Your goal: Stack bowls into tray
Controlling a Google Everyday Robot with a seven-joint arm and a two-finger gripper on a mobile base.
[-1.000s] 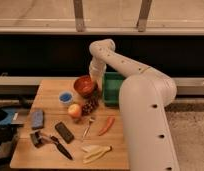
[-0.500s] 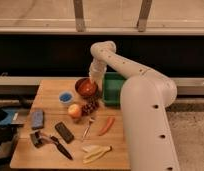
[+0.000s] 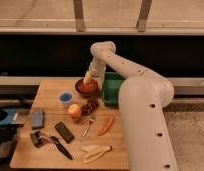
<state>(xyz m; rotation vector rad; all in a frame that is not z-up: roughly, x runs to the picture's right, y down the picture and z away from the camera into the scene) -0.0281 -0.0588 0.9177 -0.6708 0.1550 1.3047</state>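
The orange-red bowl (image 3: 86, 88) sits at the back of the wooden table (image 3: 50, 150), just left of the green tray (image 3: 110, 88). The tray is partly hidden behind my white arm. My gripper (image 3: 88, 78) hangs down from the arm directly over the bowl's back rim, at or just above it. The purple bowl is around the orange-red one.
In front of the bowl lie a small white cup with blue inside (image 3: 65, 96), an apple (image 3: 74, 110), dark grapes (image 3: 89, 105), a red chili (image 3: 107, 125), a fork (image 3: 87, 127), a black block (image 3: 64, 132), a blue sponge (image 3: 37, 118), a black brush (image 3: 47, 141) and bananas (image 3: 95, 152).
My gripper has barely moved. The orange-red bowl has moved down and slightly right; the other things have not moved.
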